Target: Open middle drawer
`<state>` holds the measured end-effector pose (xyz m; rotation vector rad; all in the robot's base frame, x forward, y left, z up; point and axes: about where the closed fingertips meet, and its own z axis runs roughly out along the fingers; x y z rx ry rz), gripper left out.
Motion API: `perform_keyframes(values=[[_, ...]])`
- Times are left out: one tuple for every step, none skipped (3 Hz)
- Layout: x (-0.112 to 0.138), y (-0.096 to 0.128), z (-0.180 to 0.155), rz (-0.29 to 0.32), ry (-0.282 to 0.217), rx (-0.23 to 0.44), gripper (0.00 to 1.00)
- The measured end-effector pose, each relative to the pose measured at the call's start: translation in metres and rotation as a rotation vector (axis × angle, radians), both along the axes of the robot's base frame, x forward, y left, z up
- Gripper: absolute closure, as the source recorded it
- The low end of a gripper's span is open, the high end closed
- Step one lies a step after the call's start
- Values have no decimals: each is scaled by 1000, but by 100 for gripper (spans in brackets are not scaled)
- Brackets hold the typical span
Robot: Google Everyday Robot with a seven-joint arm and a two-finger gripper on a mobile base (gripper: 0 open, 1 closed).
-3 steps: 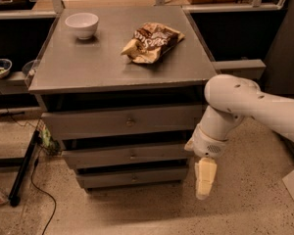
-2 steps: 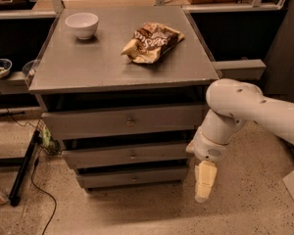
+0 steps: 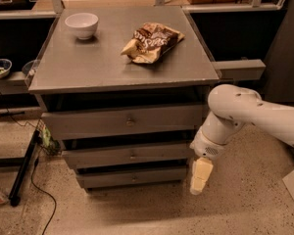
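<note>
While a bowl (image 3: 82,24) sits upper left on the cabinet (image 3: 88,67), a chip bag (image 3: 152,42) lies right of it. Below, the middle drawer (image 3: 103,155) spans centre frame between two other fronts, its knob (image 3: 133,156) untouched. Lower right, the gripper (image 3: 201,176) hangs pointing down just beside the drawer's right end; clenched or released, I cannot tell.

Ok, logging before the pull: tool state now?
The tool hangs right of the middle drawer, off its knob; open or closed cannot be told.
</note>
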<state>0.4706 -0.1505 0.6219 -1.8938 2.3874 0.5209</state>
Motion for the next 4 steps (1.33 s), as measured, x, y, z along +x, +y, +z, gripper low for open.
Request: perform_keyframes(values=[[0,0,0,0,0,0,0],[3,-1,-6,-13,-17,25,0],[12,1,-16,-21,-40,56,0],[36,18,-32,-2,-50,126,0]])
